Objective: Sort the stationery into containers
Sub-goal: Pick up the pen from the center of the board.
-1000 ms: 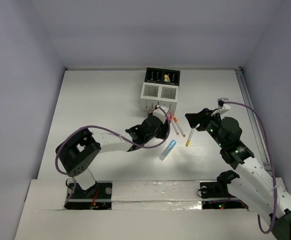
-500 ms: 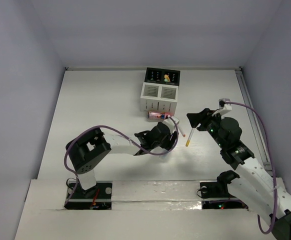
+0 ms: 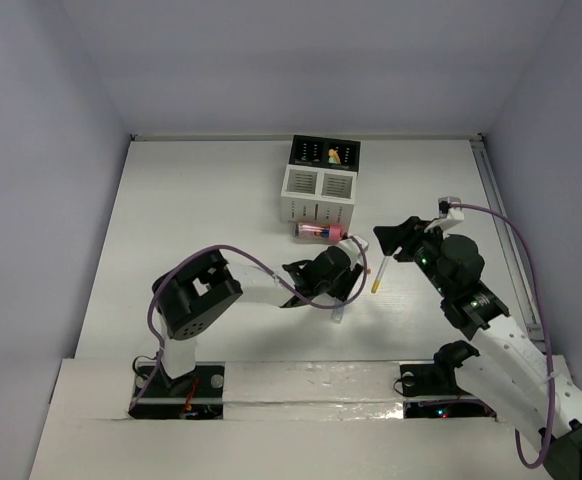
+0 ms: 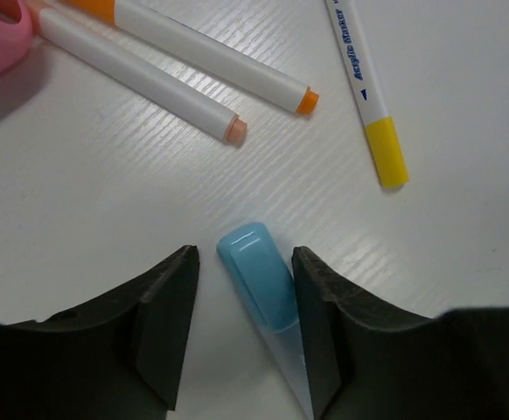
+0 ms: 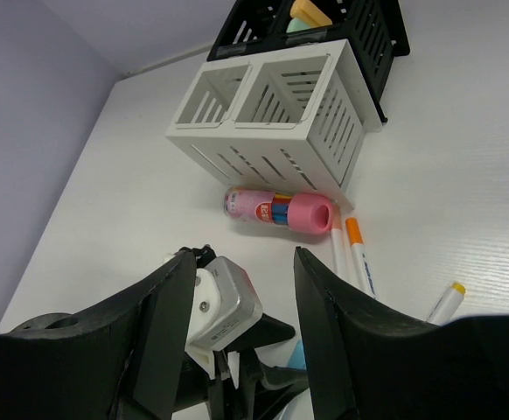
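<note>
A blue-capped marker [image 4: 259, 276] lies flat on the table. My left gripper [image 4: 244, 255] is open and low over it, one jaw on each side of the cap. In the top view the left gripper [image 3: 336, 285] hides most of the marker. Two white markers with orange ends [image 4: 211, 57] and a yellow-tipped marker [image 4: 368, 87] lie just beyond. A fat pink cylinder [image 3: 321, 232] lies in front of the white slotted box [image 3: 317, 195], which is joined to the black box [image 3: 325, 153]. My right gripper [image 3: 391, 240] is open and empty, held above the table to the right.
The black box [image 5: 324, 26] holds orange and green pieces. The yellow-tipped marker [image 3: 378, 272] lies between the two grippers. The left arm's wrist [image 5: 228, 306] fills the lower part of the right wrist view. Walls close the table at the back and sides.
My left gripper has moved away from the front of the white box, toward the near right, and down over the blue marker. The pink cylinder now shows. The right arm has not moved.
</note>
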Robot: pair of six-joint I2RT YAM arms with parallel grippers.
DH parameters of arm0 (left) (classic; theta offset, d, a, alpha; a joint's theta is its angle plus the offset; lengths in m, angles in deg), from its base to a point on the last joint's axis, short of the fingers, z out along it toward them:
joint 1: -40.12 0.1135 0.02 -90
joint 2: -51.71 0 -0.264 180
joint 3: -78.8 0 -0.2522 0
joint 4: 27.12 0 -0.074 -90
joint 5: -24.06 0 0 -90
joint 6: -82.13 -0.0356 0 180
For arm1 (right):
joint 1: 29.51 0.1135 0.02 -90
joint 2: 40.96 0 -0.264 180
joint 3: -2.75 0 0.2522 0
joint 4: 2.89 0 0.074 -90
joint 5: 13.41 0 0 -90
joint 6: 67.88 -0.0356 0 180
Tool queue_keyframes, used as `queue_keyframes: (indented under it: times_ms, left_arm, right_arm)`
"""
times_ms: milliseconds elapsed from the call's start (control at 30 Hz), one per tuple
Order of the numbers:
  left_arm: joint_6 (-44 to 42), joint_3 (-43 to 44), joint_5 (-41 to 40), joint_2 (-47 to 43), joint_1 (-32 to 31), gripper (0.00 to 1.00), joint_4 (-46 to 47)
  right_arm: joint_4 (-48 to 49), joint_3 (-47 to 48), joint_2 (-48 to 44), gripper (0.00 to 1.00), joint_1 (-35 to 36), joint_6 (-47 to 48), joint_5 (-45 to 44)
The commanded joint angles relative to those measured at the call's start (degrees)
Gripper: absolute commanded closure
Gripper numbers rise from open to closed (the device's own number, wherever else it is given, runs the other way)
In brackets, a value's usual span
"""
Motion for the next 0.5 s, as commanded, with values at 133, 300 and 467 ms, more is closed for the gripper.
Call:
queue_keyframes:
  times_ms: [133, 300, 467]
  left_arm:
    - [0.3, 0.6, -3.9, 0.0, -0.2, 0.9, -1.4]
    - [-1.1, 1.8, -9.3, -4.5, -0.2, 1.0, -3.0]
    - [-3.3, 6.7, -11.3, -8.3, 4.0, 1.0, -2.9]
  right_arm:
    - [0.9, 0.5, -0.9, 0.45, 0.2, 0.7, -0.3]
    - [1.0, 0.2, -2.1, 0.45, 0.2, 0.5, -1.2]
    - [1.1, 0.1, -2.0, 0.45, 0.2, 0.4, -1.5]
